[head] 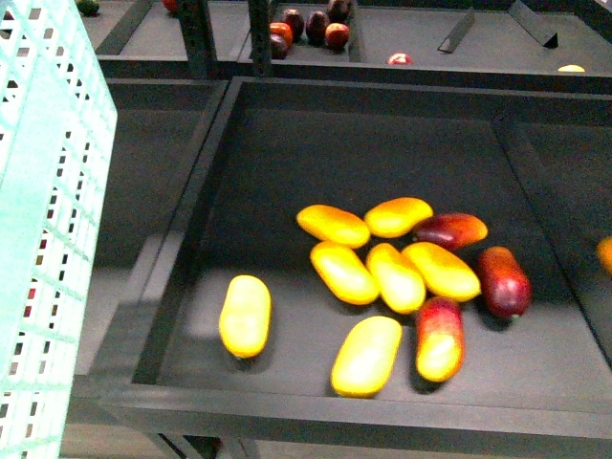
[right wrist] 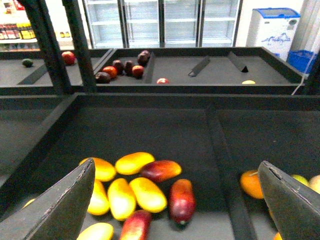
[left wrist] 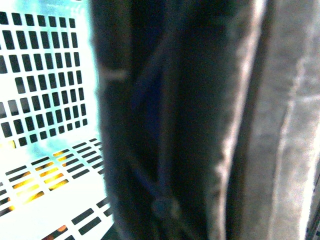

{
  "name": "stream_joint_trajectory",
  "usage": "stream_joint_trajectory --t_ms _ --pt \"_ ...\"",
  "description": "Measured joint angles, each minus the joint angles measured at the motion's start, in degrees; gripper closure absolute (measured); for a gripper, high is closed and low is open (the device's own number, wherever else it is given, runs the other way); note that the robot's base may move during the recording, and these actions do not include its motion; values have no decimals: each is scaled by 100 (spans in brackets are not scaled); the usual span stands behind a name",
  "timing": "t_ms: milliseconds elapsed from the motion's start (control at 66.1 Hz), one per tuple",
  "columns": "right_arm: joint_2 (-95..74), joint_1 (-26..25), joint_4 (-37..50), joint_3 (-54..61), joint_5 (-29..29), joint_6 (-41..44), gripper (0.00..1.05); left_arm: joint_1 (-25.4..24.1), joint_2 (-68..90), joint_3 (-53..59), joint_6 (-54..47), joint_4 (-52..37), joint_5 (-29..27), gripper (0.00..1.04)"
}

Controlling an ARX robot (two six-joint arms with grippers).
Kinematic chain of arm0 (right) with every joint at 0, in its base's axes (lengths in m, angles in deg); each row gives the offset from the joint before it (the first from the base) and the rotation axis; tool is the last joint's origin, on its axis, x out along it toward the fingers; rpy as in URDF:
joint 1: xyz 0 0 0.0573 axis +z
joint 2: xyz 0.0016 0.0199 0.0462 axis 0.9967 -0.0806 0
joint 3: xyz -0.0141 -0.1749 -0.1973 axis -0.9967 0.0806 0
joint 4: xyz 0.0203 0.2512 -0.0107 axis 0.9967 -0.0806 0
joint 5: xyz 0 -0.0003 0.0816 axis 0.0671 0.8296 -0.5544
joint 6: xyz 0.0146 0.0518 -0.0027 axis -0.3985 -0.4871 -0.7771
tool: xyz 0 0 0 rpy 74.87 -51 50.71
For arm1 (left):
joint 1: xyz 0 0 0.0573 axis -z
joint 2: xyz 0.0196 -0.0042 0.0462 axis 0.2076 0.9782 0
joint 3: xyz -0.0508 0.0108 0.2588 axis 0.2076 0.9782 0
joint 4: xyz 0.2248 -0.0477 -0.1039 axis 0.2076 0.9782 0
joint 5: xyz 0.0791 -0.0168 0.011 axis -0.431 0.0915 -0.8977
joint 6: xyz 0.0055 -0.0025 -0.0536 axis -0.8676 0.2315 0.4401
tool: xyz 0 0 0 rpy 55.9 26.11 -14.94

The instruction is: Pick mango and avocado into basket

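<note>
Several yellow mangoes lie in a dark tray; one mango lies apart at the front left, another near the front edge. The teal slotted basket hangs at the far left. In the left wrist view its grid wall fills one side, beside a dark blurred mass where my left gripper is shut on the basket. My right gripper is open and empty, its fingers wide apart above the mango pile. A small dark green fruit that looks like the avocado lies in a far tray.
Dark red fruits lie mixed with the mangoes. Orange fruit sits in the adjoining tray to the right. A rear tray holds dark red fruits and slanted dividers. Fridges and a blue crate stand behind.
</note>
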Motion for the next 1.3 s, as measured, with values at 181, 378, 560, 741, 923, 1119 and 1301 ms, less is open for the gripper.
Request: stream_joint_trajectory --t_ms 181,378,560,741,923,1119,1301 --pt "-7 -2 2 0 -4 -2 9 2 9 4 -2 2 9 91" --pt "-11 0 4 0 11 0 9 2 7 4 -4 4 4 91" --pt "-4 0 4 0 17 0 9 2 4 2 -4 4 0 91" --pt "-4 -11 4 4 -50 0 9 -26 -4 4 -50 4 -153 91" --pt "-7 -13 4 4 -11 -2 9 39 483 -492 -946 997 476 92" --pt "-4 -13 4 4 -4 0 9 931 2271 -1259 -2332 688 553 92" --pt "-4 -11 4 4 -4 -2 9 2044 3687 -2439 -2540 553 754 92"
